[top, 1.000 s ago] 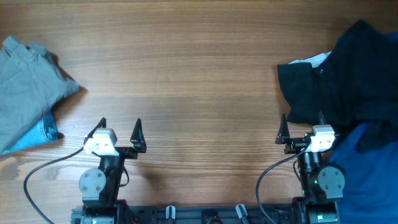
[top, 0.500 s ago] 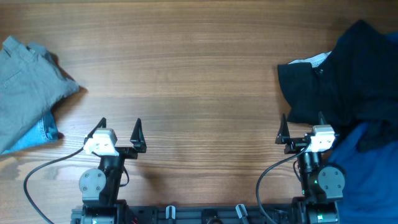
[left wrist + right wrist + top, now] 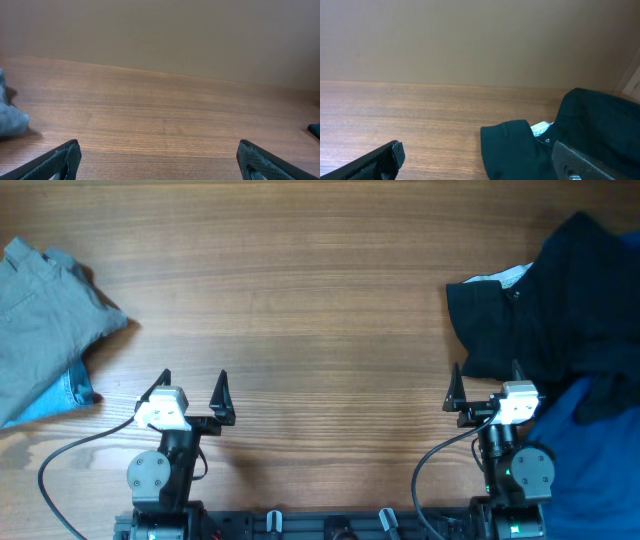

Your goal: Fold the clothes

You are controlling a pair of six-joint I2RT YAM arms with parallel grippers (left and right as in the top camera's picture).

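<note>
The clothes lie in two heaps. Black shorts (image 3: 540, 300) with a white inner label (image 3: 510, 277) are piled at the right edge, and a bright-blue garment (image 3: 590, 465) lies in front of them. A grey garment (image 3: 45, 310) over a light-blue piece (image 3: 72, 392) lies at the far left. My left gripper (image 3: 193, 380) stands open over bare wood near the front edge. My right gripper (image 3: 487, 375) is open too, well above the near hem of the black shorts (image 3: 520, 150). Between the left fingers (image 3: 55, 162) I see only wood. Neither gripper holds anything.
The wooden table (image 3: 320, 300) stretches between the two heaps. A plain wall rises behind its far edge (image 3: 160, 74). The arm bases and cables (image 3: 60, 460) sit along the front edge. A corner of the grey garment (image 3: 7, 117) shows in the left wrist view.
</note>
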